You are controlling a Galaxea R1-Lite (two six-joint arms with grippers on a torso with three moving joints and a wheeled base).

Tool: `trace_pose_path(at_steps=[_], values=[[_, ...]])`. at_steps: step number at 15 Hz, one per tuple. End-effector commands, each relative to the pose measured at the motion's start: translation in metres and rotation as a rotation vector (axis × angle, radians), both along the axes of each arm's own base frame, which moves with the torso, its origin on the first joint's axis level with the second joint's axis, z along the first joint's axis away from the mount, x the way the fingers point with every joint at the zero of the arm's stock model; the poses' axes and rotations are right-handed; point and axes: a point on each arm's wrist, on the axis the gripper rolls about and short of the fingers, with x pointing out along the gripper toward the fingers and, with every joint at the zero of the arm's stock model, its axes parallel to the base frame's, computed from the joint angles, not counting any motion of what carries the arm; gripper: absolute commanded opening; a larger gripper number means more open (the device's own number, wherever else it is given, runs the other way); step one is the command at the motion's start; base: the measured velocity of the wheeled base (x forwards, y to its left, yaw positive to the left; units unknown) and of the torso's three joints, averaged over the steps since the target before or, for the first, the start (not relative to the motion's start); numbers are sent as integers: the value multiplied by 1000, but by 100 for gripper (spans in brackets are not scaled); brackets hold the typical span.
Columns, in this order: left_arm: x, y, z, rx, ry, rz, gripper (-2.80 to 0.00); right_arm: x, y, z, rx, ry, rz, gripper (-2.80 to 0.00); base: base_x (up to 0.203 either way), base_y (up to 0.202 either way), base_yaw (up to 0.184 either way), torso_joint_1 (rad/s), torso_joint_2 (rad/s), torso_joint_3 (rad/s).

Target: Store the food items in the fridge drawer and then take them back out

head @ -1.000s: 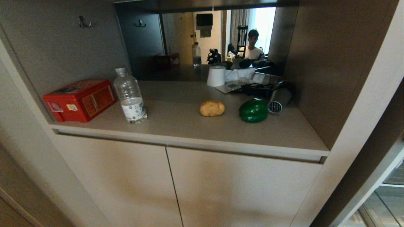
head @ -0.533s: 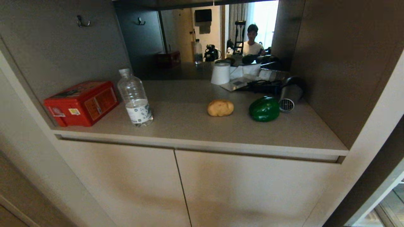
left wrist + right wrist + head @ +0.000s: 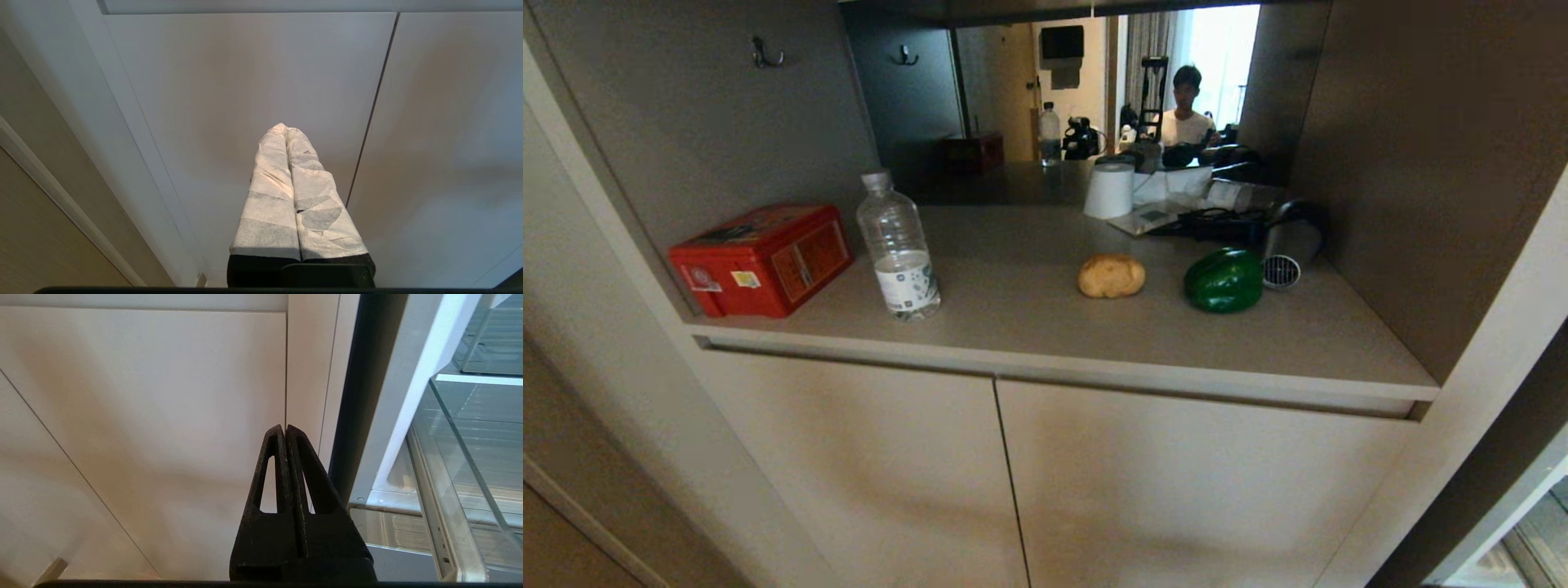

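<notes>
Potato (image 3: pixel 1111 275) and green bell pepper (image 3: pixel 1223 281) lie apart on the counter (image 3: pixel 1029 327); neither gripper appears here. Left gripper (image 3: pixel 286 130): clenched, empty, facing cabinet doors (image 3: pixel 245 81). Right gripper (image 3: pixel 285 428): clenched, empty; apparently the fridge drawer (image 3: pixel 470 465) lies beside it.

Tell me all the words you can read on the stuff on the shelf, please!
No words can be read anywhere.
Red box: stickers and printed panels, too blurred to read.
Water bottle: a white label with dark marks, too small to read.
Paper sheet behind the potato: print too small to read.
Green pepper, white roll and cabinet doors: no writing at all.
</notes>
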Motion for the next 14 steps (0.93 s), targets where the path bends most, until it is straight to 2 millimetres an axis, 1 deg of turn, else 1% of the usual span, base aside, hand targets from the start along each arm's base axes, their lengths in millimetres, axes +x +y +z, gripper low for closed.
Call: trace_pose_path(at_steps=[1, 7, 8, 9, 11, 12, 14], values=[[1, 0, -3, -1, 8, 1, -280, 0, 0, 0, 2, -1, 2, -280, 0, 0, 0, 0, 0, 0], [1, 0, -3, 0, 10, 0, -280, 0, 0, 0, 0, 1, 2, -280, 0, 0, 0, 0, 0, 0], [1, 0, -3, 1, 10, 0, -280, 0, 0, 1, -23, -5, 7, -280, 0, 0, 0, 0, 0, 0], [1, 0, -3, 1, 11, 1, -280, -2, 0, 8, -49, -36, 13, -280, 0, 0, 0, 0, 0, 0], [1, 0, -3, 4, 13, 3, -280, -13, 1, 48, -84, -129, 47, -280, 0, 0, 0, 0, 0, 0], [1, 0, -3, 5, 13, 1, -280, -13, 2, 66, -90, -124, 78, -280, 0, 0, 0, 0, 0, 0], [1, 0, -3, 7, 11, 1, -280, -2, 4, 104, -93, -89, 191, -280, 0, 0, 0, 0, 0, 0]])
